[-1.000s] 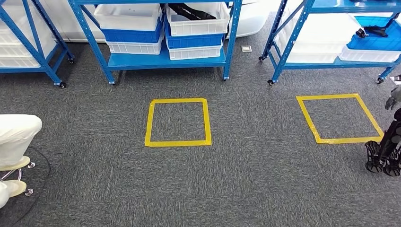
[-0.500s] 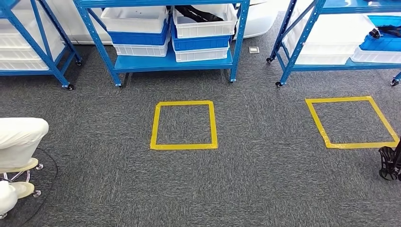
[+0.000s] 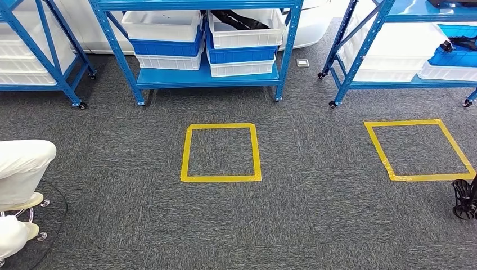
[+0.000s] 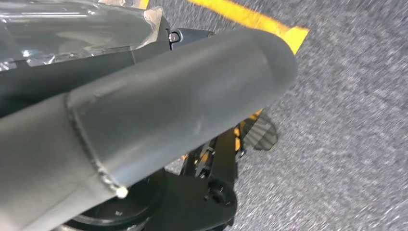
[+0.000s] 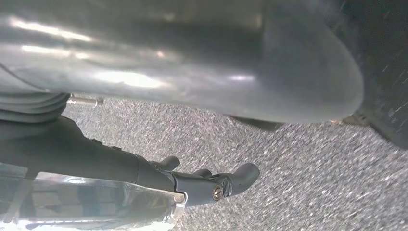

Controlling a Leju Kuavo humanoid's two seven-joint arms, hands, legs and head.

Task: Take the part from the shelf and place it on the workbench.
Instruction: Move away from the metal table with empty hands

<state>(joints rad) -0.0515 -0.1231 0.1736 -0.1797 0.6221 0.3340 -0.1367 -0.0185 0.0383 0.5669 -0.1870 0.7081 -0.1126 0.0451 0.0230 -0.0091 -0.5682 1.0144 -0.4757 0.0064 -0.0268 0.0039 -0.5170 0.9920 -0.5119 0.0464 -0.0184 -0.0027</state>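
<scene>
The right hand (image 5: 207,185) hangs over grey carpet (image 3: 315,214), dark fingers (image 5: 243,174) loosely curled, holding nothing. The left hand's (image 4: 144,120) fingers cannot be made out. A black part (image 3: 239,21) lies in a white plastic bin (image 3: 244,35) on the blue metal shelf (image 3: 205,76).

Thick grey thumb (image 5: 192,57), dark fingers (image 5: 211,185)
</scene>
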